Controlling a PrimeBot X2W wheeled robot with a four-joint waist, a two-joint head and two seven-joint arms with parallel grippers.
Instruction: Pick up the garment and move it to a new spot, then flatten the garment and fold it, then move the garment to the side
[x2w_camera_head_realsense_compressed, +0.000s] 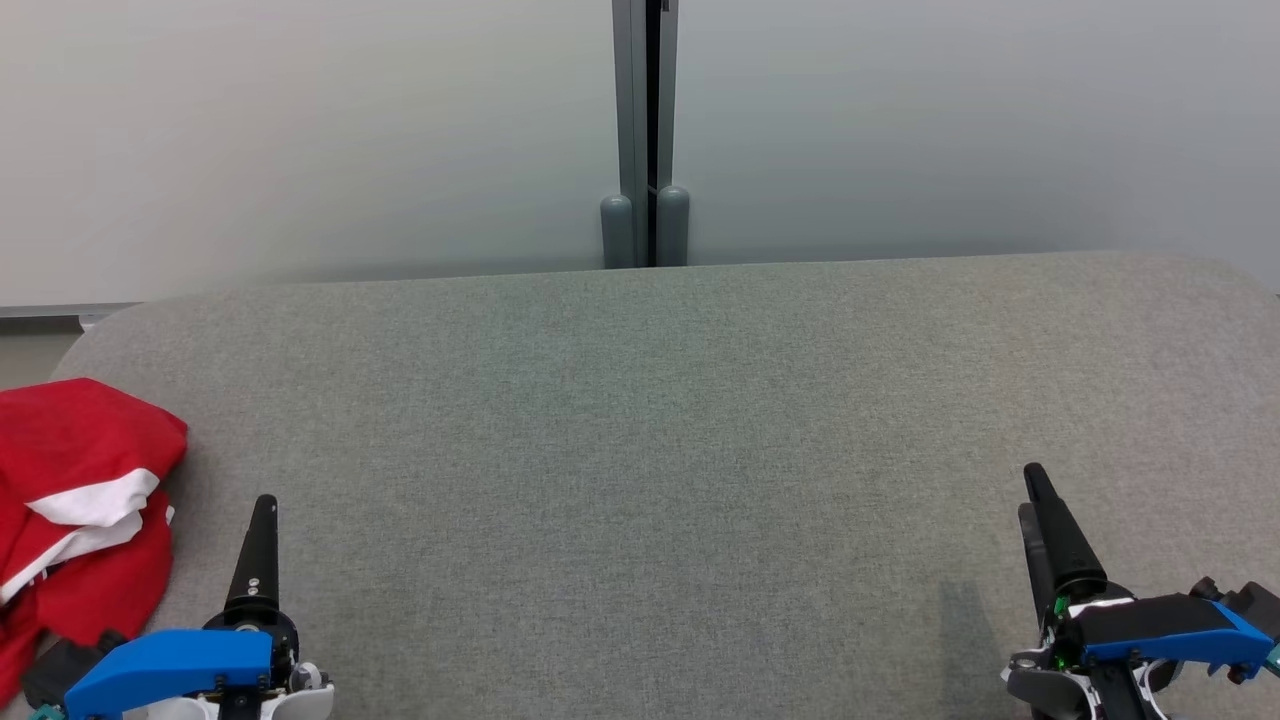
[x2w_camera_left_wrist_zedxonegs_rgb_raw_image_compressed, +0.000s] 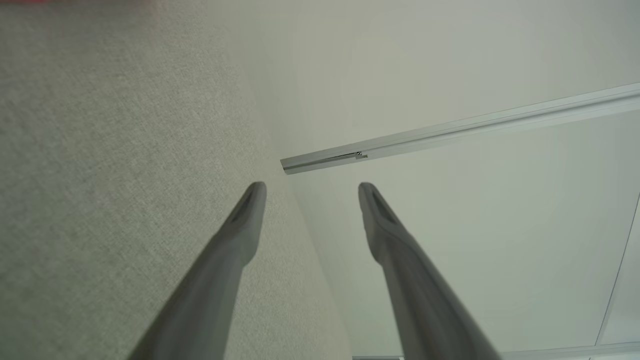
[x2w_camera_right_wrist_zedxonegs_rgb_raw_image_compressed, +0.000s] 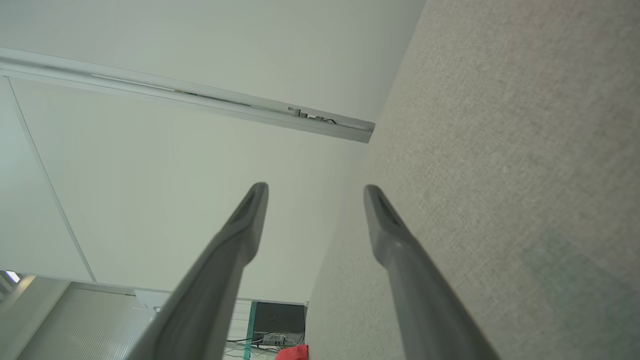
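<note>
The garment (x2w_camera_head_realsense_compressed: 80, 490) is red with white stripes and lies crumpled at the left end of the grey padded table (x2w_camera_head_realsense_compressed: 650, 400), partly cut off by the head view's left edge. My left gripper (x2w_camera_head_realsense_compressed: 264, 505) hovers just to its right, near the front edge. In the left wrist view the left gripper (x2w_camera_left_wrist_zedxonegs_rgb_raw_image_compressed: 311, 187) is open with nothing between its fingers, and a red sliver of the garment (x2w_camera_left_wrist_zedxonegs_rgb_raw_image_compressed: 75, 1) shows at the top. My right gripper (x2w_camera_head_realsense_compressed: 1031, 490) is at the front right, far from the garment. The right wrist view shows the right gripper (x2w_camera_right_wrist_zedxonegs_rgb_raw_image_compressed: 315, 188) open and holding nothing.
A pale wall runs behind the table, with a grey post (x2w_camera_head_realsense_compressed: 645, 230) at its middle. The table's far corners are rounded, and floor (x2w_camera_head_realsense_compressed: 30, 350) shows past the left end. A dark box with cables (x2w_camera_right_wrist_zedxonegs_rgb_raw_image_compressed: 277, 322) stands in the distance in the right wrist view.
</note>
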